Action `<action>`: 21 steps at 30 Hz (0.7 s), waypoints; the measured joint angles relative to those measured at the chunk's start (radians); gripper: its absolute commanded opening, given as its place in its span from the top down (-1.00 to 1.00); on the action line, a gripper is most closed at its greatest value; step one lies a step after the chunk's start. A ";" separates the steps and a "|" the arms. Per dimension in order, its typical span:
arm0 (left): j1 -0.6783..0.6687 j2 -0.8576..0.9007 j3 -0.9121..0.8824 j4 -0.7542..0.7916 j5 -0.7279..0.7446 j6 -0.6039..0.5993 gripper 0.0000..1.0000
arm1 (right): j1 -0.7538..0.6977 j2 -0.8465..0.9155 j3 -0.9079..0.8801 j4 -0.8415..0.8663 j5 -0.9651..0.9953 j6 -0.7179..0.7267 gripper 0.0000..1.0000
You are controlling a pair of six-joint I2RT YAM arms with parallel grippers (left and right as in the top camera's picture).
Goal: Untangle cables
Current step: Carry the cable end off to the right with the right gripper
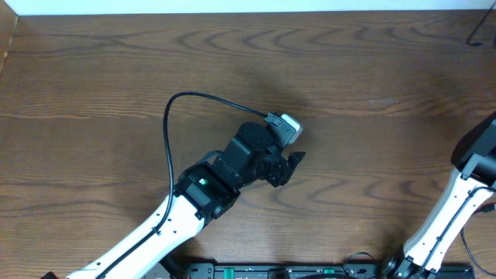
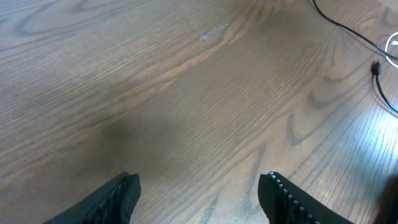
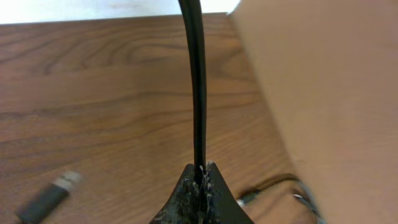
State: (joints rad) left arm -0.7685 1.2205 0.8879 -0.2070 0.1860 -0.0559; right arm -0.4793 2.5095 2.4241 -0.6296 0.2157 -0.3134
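A thin black cable (image 1: 180,101) runs along my left arm to its wrist camera (image 1: 287,127). My left gripper (image 1: 287,166) hovers over bare table, open and empty. In the left wrist view its jaws (image 2: 199,185) are spread over bare wood, with black cable (image 2: 348,30) and a small plug (image 2: 375,67) at the far right. My right gripper (image 3: 200,169) is shut on a black cable (image 3: 197,87) that runs straight up and away from the jaws. A dark USB plug (image 3: 45,196) lies to its lower left.
The right arm (image 1: 471,167) stands at the table's right edge. A black cable end (image 1: 474,31) shows at the top right corner. Another cable (image 3: 273,185) lies near the table edge by the right gripper. The wooden table (image 1: 116,70) fills the view.
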 measured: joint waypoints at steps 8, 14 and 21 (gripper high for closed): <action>0.000 0.001 0.000 -0.003 0.000 0.000 -0.31 | -0.009 0.014 0.000 -0.004 -0.016 0.080 0.98; 0.000 0.001 0.000 -0.006 0.000 0.000 -0.31 | -0.034 0.016 0.000 -0.010 -0.013 0.122 0.99; 0.000 0.001 0.000 -0.006 0.000 0.000 -0.31 | -0.046 0.016 0.001 -0.002 0.013 0.153 -0.31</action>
State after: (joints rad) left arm -0.7689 1.2213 0.8879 -0.2131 0.1860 -0.0563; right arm -0.5255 2.5259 2.4248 -0.6315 0.2283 -0.1608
